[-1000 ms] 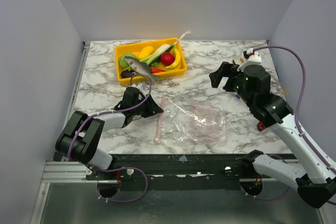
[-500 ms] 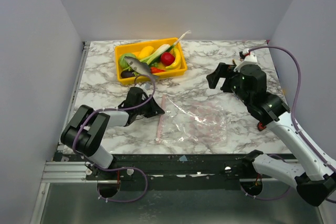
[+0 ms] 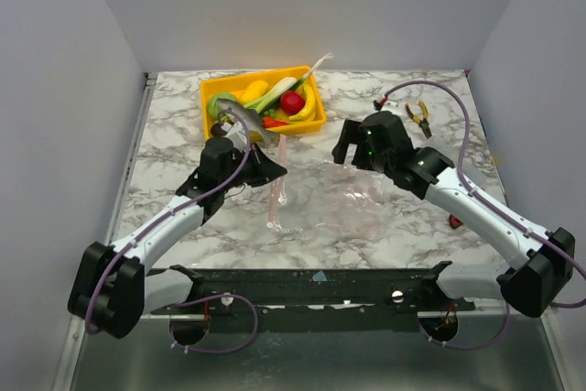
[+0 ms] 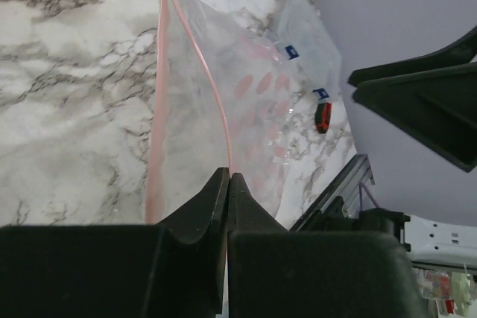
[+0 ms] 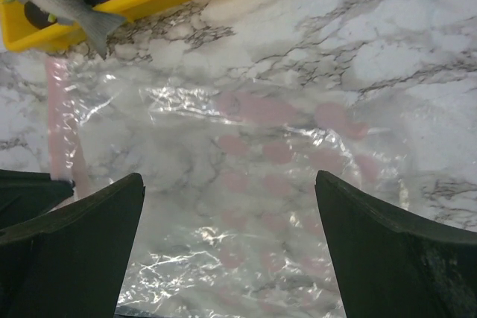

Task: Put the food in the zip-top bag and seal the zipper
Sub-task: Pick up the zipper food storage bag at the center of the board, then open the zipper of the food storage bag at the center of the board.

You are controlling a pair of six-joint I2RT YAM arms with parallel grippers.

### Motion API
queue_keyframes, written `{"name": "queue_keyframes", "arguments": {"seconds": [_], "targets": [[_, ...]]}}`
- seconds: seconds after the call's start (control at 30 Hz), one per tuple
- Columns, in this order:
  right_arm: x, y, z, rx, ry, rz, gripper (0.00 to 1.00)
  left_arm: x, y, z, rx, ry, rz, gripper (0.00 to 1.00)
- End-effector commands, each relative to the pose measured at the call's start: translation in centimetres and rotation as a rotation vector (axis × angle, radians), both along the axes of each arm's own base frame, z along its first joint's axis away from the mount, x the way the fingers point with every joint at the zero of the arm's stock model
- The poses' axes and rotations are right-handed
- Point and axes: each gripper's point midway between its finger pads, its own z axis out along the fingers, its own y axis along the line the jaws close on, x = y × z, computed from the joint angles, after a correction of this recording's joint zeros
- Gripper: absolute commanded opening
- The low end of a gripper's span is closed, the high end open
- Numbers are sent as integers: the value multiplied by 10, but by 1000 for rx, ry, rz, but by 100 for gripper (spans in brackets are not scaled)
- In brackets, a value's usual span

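Since a second ago we have stretched the left arm out of its folded crouch, and the left pincer (image 3: 264, 171), then just left of the pink strip, now sits clenched on the zipper (image 3: 276, 185) of the zip-top bag (image 3: 343, 199). The zipper edge has risen off the desk (image 3: 165, 135), so the strip's far end now hangs near the yellow tray (image 3: 307, 126). The right arm has swung in from the right side, and the right pincer (image 3: 352, 144) hangs released over the bag with its jaws wide, touching nothing. Its move has uncovered pliers (image 3: 417, 116) on the marble. The food (image 3: 275, 98) is all in the tray, with the fish (image 3: 240, 116) drooping over the near rim. From above, the left pincer's tips show at the pink strip. The left wrist view shows one pink line climbing into the shut tips and another lying flat, so the mouth looks parted there. The bag's outline barely reads against the marble. Beyond the bag lie a small clear packet (image 4: 298, 35) and a red thing (image 4: 323, 117) too small to name.
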Motion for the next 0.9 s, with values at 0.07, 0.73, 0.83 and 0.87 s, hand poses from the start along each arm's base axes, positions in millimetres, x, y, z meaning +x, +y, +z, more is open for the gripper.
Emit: {"name": "queue_keyframes", "arguments": {"seconds": [0.07, 0.73, 0.83, 0.87], "targets": [[7, 38, 42, 112, -54, -93, 97, -23, -9, 32, -25, -1, -86, 0], [4, 110, 18, -172, -22, 33, 74, -35, -25, 56, -14, -60, -142, 0], [2, 110, 7, -205, -9, 35, 71, -34, -25, 57, -9, -69, -141, 0], [1, 111, 5, -213, -7, 36, 70, -34, -25, 57, -6, -68, -141, 0]]}}
